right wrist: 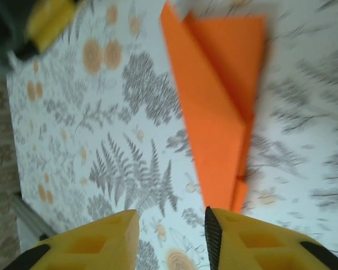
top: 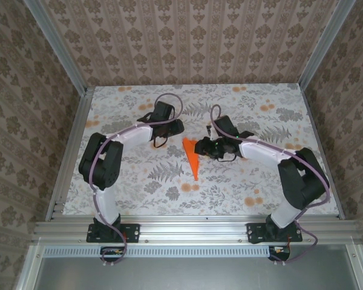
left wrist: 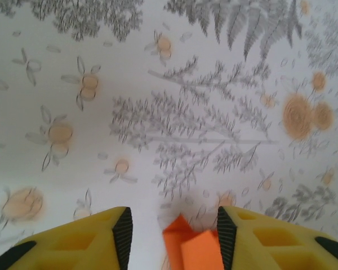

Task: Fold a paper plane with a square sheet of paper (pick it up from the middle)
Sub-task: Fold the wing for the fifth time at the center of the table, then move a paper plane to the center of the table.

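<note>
Top external view: the paper plane (top: 193,158) lies flat on the flower-printed table (top: 139,181) about midway between the two arms, its sharp nose toward the near edge and its wide tail toward the back; the left gripper (top: 176,128) hangs near the tail's left corner; the right gripper (top: 204,147) sits just beside the tail's right edge. Left wrist view: the yellow fingers (left wrist: 84,242) stand partly apart; a folded orange corner of the plane lies in the gap, close to the right-hand black pad, with open space on its other side, so it is not pinched. Right wrist view: this gripper's fingers (right wrist: 253,242) also stand partly apart with only table between them; the plane stretches across the table ahead, its tapered end just above the right-hand finger; I cannot tell whether they touch.
</note>
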